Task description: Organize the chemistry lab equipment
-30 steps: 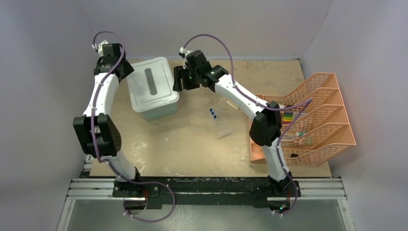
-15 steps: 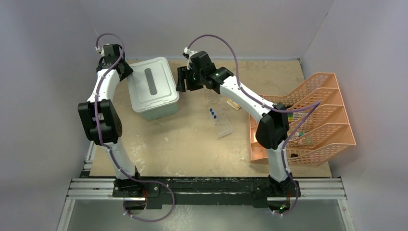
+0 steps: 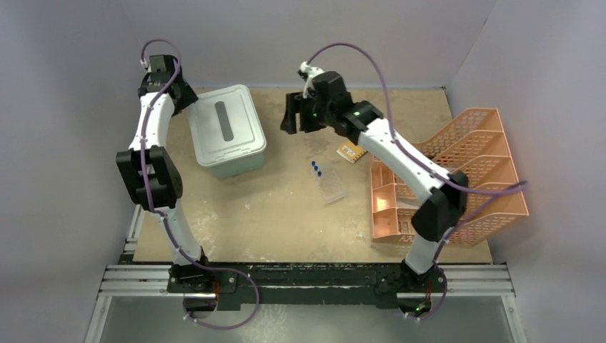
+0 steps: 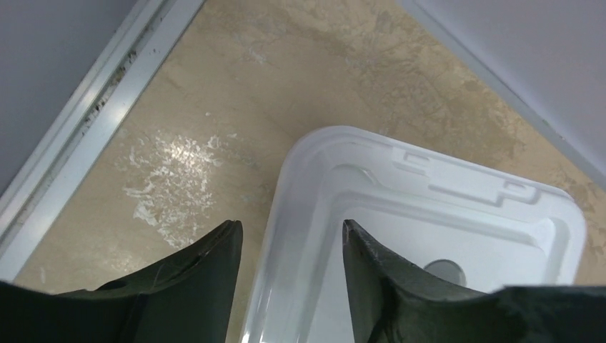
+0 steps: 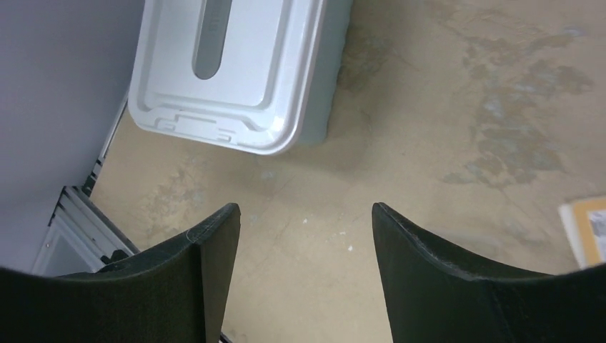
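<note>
Hovering between picks, as I judge it; neither arm holds anything; left fingers [image 4: 193, 275] stand spread above the tub lid [image 4: 429, 193] corner, right fingers [image 5: 193, 250] spread over the table [image 5: 429, 107]; the tubes [image 3: 315, 167] sit in the rack [image 3: 332, 187] mid-table, the packet [image 3: 350, 151] near it; next move: draw the right arm back and to the right, still raised.

The table [image 3: 271, 207] is a tan board, worn and blotched with pale scuffs. At its far left stands a teal tub [image 3: 246, 163] with a white lid [image 3: 227, 132] closed on it. Around the middle lies a clear rack [image 3: 332, 189], with blue-capped tubes [image 3: 315, 168] showing at its far end. A little farther and to the right of the rack lies a small flat packet [image 3: 350, 151], apart from it. Along the right side sits an orange tiered mesh tray [image 3: 493, 143].
</note>
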